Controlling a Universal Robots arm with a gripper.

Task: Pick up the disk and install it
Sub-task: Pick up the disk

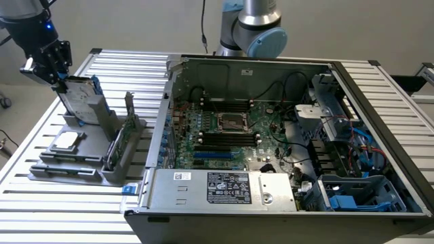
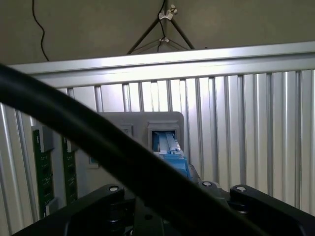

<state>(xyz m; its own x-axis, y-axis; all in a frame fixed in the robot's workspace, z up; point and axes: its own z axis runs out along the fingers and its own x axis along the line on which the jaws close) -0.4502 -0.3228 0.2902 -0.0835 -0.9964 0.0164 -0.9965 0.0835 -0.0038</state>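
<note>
The gripper (image 1: pixel 60 81) stands over the far corner of the table (image 1: pixel 68 213) on the exterior view's left. Its jaws are set narrow on the upper end of the disk (image 1: pixel 83 101); the grip appears made.

The disk stands on edge and tilted, with its lower end in its slot in the grey holder (image 1: pixel 122 168). It has not yet cleared the slot. In the wrist view its blue rail (image 2: pixel 172 157) runs from the holder's slot up toward the gripper's linkage, part hidden by a black cable (image 2: pixel 74 132).

The open computer case (image 1: pixel 224 223) lies well apart, toward the exterior view's right, with a blue-railed drive cage (image 1: pixel 359 193) at its near corner.

Judgement: the pick-up step is in hand and installation has not begun. The move out calls for a pull in line with the slot, so the rails do not bind. It must also clear the green card (image 1: pixel 122 137) standing just beside the disk.
</note>
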